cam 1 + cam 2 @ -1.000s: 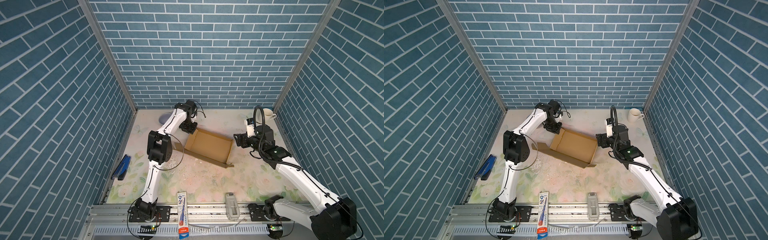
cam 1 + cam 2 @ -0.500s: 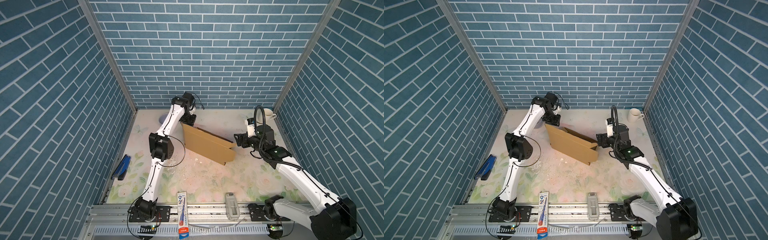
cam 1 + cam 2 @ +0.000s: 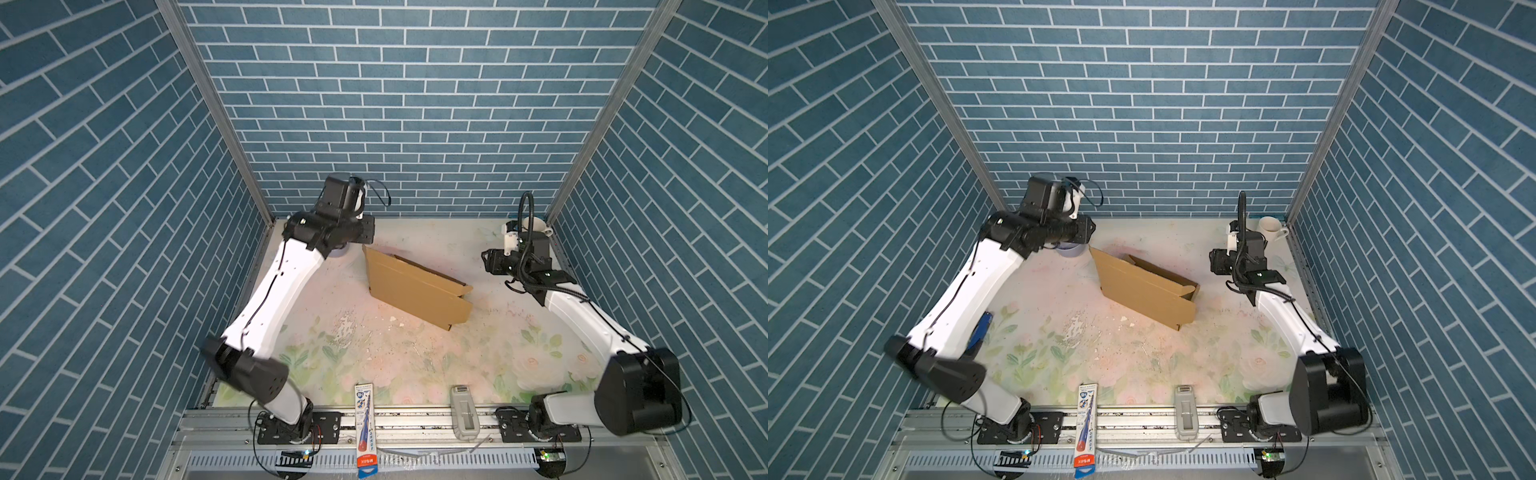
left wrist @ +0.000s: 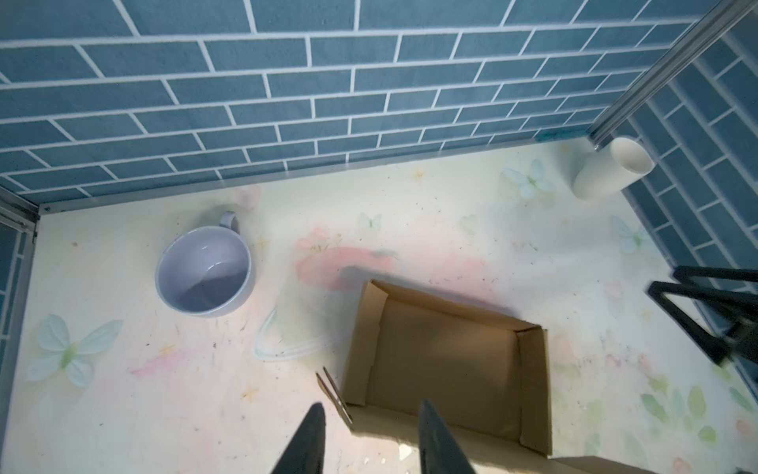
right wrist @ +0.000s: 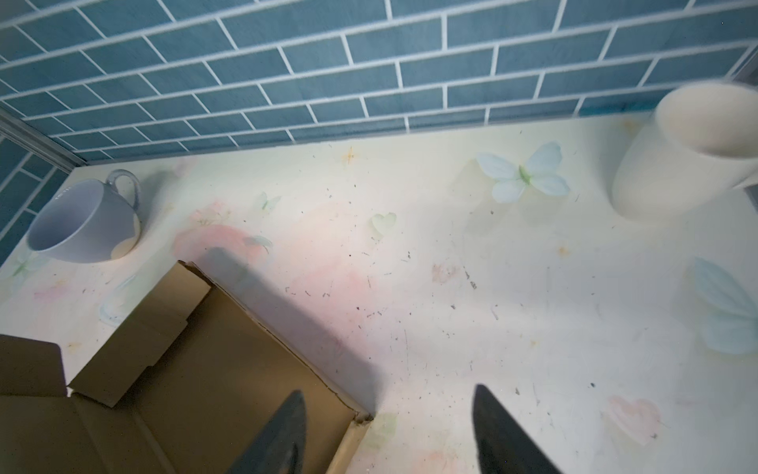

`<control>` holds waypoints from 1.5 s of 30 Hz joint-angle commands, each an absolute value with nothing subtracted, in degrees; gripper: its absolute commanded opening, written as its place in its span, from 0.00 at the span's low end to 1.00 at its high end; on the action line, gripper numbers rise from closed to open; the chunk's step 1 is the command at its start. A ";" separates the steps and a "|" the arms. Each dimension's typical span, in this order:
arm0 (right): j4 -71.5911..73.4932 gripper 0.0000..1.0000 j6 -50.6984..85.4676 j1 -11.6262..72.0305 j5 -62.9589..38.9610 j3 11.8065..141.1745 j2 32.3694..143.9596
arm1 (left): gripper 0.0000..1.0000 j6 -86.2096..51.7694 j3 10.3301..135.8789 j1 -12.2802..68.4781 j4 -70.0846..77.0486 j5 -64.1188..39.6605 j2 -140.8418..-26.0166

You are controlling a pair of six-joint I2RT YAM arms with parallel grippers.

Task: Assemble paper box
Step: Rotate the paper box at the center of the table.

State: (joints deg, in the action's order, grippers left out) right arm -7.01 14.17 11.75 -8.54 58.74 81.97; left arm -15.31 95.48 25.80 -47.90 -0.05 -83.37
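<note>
- Two grippers are seen with jaws parted, and nothing is clasped by either.
- The paper box point(image 3: 415, 286) is laid flat on the table point(image 3: 415, 353), midway across and toward the far side, with its open face turned up.
- The left gripper point(image 4: 372, 404) is held just beside the box's far-left corner. The right gripper point(image 5: 389, 392) is held clear of its right end.
- A lilac mug point(image 4: 203, 271) is stood far left; a white mug point(image 4: 611, 168) is stood far right.
</note>
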 commanded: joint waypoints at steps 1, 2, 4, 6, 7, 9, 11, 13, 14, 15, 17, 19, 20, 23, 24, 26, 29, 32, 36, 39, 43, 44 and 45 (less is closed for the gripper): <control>-4.74 0.46 15.82 10.27 -13.54 63.16 88.21 | 0.36 -25.34 76.70 27.68 -38.16 6.02 -74.64; -4.55 0.40 15.83 10.07 -14.36 64.08 89.97 | 0.34 -27.38 72.45 28.76 -37.13 7.51 -71.80; -5.15 0.26 15.57 9.92 -15.32 66.26 93.81 | 0.30 -31.58 63.64 31.62 -35.60 10.22 -67.33; -5.89 0.22 15.08 9.85 -16.09 68.06 96.86 | 0.27 -35.49 57.54 33.98 -33.74 11.76 -65.57; -5.97 0.22 14.95 9.93 -16.70 68.65 98.25 | 0.27 -37.04 54.76 35.04 -31.87 11.91 -65.32; -6.15 0.21 14.87 9.85 -17.67 69.46 100.54 | 0.27 -38.93 50.94 36.80 -27.38 11.82 -66.22; -6.40 0.21 14.77 9.87 -18.65 70.00 102.70 | 0.27 -39.85 49.27 37.87 -23.78 11.57 -69.11; -6.39 0.21 14.83 9.87 -20.30 70.16 104.65 | 0.27 -40.35 48.26 38.55 -19.31 10.73 -72.88; -6.40 0.21 14.85 10.01 -20.83 70.05 105.25 | 0.27 -40.69 47.83 38.67 -16.90 10.34 -74.37; -6.50 0.21 14.85 9.97 -21.08 69.92 105.96 | 0.27 -41.00 47.27 38.76 -14.19 9.61 -76.15; -6.50 0.21 14.87 10.05 -21.65 69.53 107.02 | 0.27 -41.04 47.37 38.87 -10.76 9.34 -79.25; -6.35 0.21 15.02 10.29 -22.81 69.25 107.92 | 0.26 -40.86 47.82 38.85 -8.99 9.76 -82.03; -6.41 0.21 15.03 10.43 -23.37 69.26 108.16 | 0.26 -40.72 47.90 38.84 -8.13 9.67 -82.99; -6.59 0.21 14.96 11.32 -24.33 68.46 108.27 | 0.26 -40.70 47.96 38.81 -5.46 9.93 -85.78; -6.51 0.21 14.94 11.65 -24.35 67.76 108.04 | 0.27 -40.80 47.82 38.76 -4.29 9.97 -86.78; -6.41 0.21 14.72 12.31 -24.60 66.79 107.89 | 0.27 -40.66 48.11 38.67 -2.88 10.19 -88.82; -6.07 0.21 14.60 13.22 -25.38 65.08 107.43 | 0.27 -40.77 48.24 38.59 -0.57 10.39 -91.33; -5.70 0.21 14.67 14.01 -25.31 62.73 106.34 | 0.27 -40.38 48.51 38.26 0.57 11.09 -92.78; -4.10 0.20 15.33 14.63 -25.28 58.81 104.13 | 0.28 -39.64 49.03 37.54 0.92 11.75 -93.42; -2.75 0.20 16.33 15.26 -26.01 56.02 102.48 | 0.29 -38.87 49.57 36.72 0.46 12.37 -93.82; -0.63 0.20 18.11 16.71 -26.02 52.27 99.86 | 0.29 -38.03 49.86 35.22 1.06 12.57 -94.56; -0.04 0.20 18.61 17.31 -26.02 51.09 99.09 | 0.29 -37.70 49.92 34.88 1.42 12.65 -94.86; 0.53 0.20 19.10 18.01 -25.78 49.93 98.29 | 0.30 -37.42 50.07 34.46 1.97 12.66 -95.20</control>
